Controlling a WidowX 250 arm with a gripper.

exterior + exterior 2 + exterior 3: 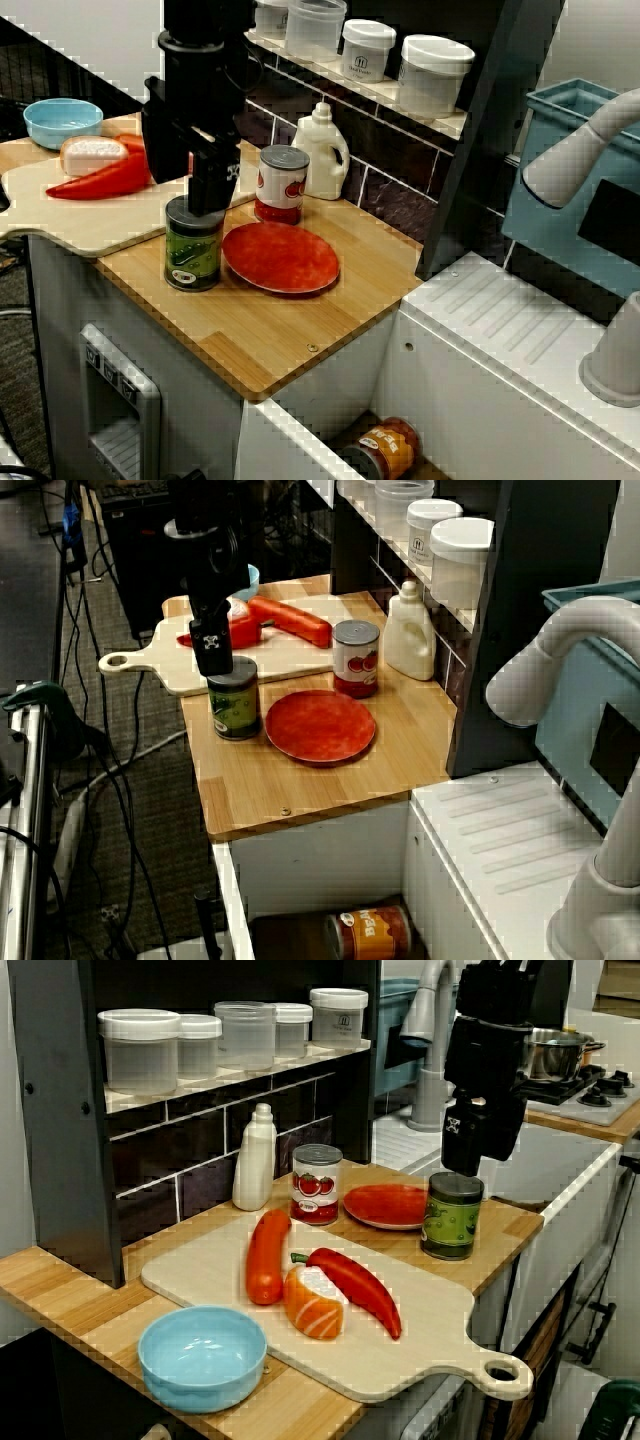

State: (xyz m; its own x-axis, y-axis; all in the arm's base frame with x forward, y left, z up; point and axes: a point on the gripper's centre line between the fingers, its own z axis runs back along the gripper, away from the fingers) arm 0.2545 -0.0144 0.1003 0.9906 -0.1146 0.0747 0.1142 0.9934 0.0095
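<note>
Hanging nose-down over the counter (300, 340), my gripper (468, 1160) is straight above the green can (452, 1218). The can stands upright near the counter's front edge, with its long axis vertical and in line with mine, so it lies directly below me rather than off to a side. From the board end, my fingertips seem to reach the lid's rim or stop just short of it. In the close view across the counter they look as if they overlap the lid. I cannot tell which, because the black fingers blur into the dark lid in every view. My jaws stand wide open, and they grip nothing.

Just beside the green can lies a flat red plate (282, 258), close to it but seemingly not touching. Behind the plate stands a tomato can (282, 185), also upright, with a white bottle (322, 150) next to it against the dark tiles.

On the can's other side a board (400, 1360) runs along the counter. It carries a red pepper (355, 1290), a salmon piece (312, 1305) and a long orange sausage (266, 1255). A blue bowl (202, 1355) sits beyond the board's far end, well apart from me. Lidded jars (140, 1050) line the shelf above.
</note>
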